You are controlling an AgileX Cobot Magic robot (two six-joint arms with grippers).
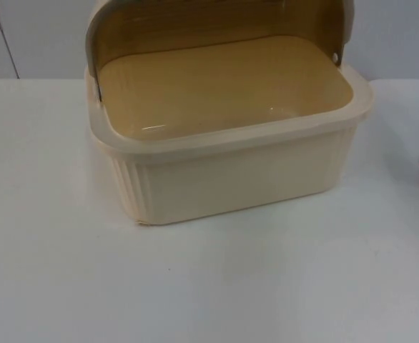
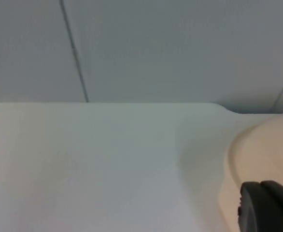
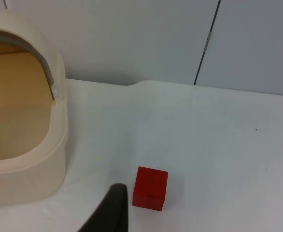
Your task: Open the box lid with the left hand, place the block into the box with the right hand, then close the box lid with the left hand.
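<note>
We see the cream box in the upper middle of the top view, its lid swung up and back. The red block lies on the white surface at the right edge, well below the right jaws' fingertip. The left jaws' fingertip sits near the box wall; the left pair is shut, but we cannot tell whether the right pair is released or clenched.

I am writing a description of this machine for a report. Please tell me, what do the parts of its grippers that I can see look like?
The left gripper's fingertip is a matte black piece with a rounded, blocky end. The right gripper's fingertip is also black, smooth and narrow, tapering to a rounded end. Neither fingertip carries any visible marking.
</note>
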